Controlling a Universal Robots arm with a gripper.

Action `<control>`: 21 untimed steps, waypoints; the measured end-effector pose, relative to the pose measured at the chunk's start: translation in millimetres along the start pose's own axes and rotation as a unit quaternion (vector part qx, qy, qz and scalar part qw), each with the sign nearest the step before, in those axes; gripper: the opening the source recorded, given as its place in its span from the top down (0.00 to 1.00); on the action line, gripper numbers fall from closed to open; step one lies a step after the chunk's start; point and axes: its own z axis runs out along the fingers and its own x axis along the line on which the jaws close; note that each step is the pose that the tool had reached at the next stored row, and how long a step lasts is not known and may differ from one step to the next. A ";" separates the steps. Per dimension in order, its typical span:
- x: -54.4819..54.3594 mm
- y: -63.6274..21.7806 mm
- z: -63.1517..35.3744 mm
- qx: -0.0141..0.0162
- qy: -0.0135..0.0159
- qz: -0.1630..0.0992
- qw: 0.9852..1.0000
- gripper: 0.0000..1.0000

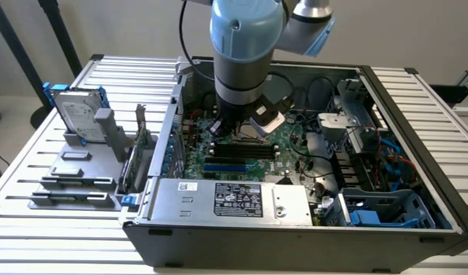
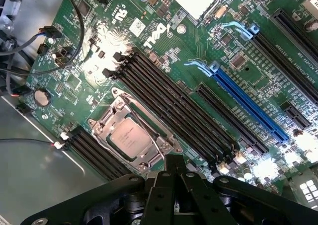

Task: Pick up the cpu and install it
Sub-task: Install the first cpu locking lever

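The cpu [image 2: 130,137], a small square chip with a silver-grey metal top, lies flat in the metal-framed socket [image 2: 112,114] on the green motherboard [image 2: 164,41]. My gripper [image 2: 174,159] hovers just beside the socket. Its black fingers are shut together with nothing between them. In the exterior view the gripper [image 1: 244,127] reaches down into the open computer case [image 1: 172,120], over the motherboard [image 1: 242,154], and covers the socket area.
Black memory slots [image 2: 169,106] run beside the socket, with a blue expansion slot [image 2: 248,106] further off. Black cables [image 2: 30,41] hang near the board's edge. Outside the case stand a hard drive in a blue bracket [image 1: 77,114] and grey plastic bars [image 1: 73,183].
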 end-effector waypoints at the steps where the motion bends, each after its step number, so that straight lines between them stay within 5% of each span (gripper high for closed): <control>1: -0.2 -0.1 1.0 0.000 0.000 0.000 1.000 0.89; 21: -5.6 -5.3 30.5 0.000 0.000 0.000 1.000 0.89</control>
